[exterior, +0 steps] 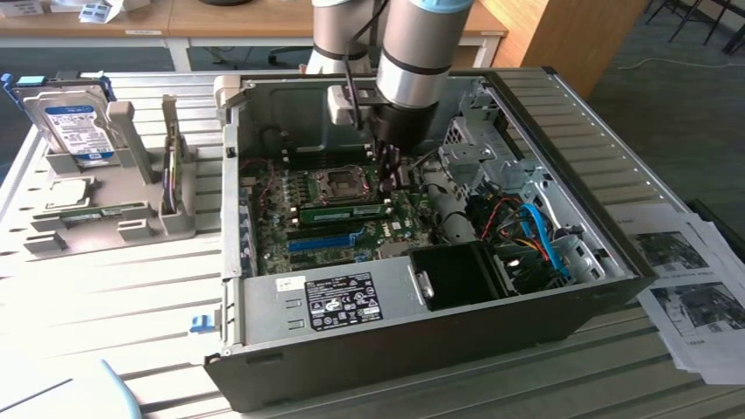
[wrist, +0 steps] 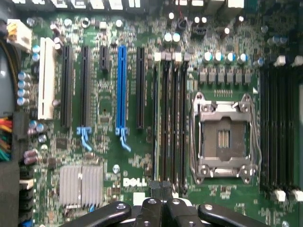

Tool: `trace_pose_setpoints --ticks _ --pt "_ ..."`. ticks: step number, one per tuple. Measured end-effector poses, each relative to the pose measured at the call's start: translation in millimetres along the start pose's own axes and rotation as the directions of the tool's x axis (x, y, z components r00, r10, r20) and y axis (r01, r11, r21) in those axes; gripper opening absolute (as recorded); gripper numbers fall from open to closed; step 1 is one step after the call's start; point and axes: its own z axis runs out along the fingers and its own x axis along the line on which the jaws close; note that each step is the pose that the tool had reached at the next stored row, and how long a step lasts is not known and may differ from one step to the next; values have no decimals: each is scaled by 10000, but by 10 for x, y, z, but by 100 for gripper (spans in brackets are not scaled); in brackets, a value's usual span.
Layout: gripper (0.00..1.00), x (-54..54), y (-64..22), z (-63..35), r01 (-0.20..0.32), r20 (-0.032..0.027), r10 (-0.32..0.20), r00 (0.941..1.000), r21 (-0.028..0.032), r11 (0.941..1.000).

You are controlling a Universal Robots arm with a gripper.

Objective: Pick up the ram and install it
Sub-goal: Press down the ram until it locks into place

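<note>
Gripper (wrist: 162, 189) fully closed, holding nothing, low centre of wrist frame above motherboard (wrist: 109, 142); ram (exterior: 345, 211) seated in slot, centre of exterior frame.

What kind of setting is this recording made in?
Probably a computer-assembly workbench in a lab or office: an open grey desktop computer case showing its green motherboard, a silver blue-labelled hard drive standing in a grey holder.

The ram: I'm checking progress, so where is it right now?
In the exterior view, the ram sits inside the open computer case on the motherboard, between the processor socket and the blue slot.
</note>
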Motion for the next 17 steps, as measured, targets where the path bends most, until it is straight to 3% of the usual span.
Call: trace_pose_setpoints --ticks 17 --pt "9 6 578 21 -17 2 17 10000 29 10000"
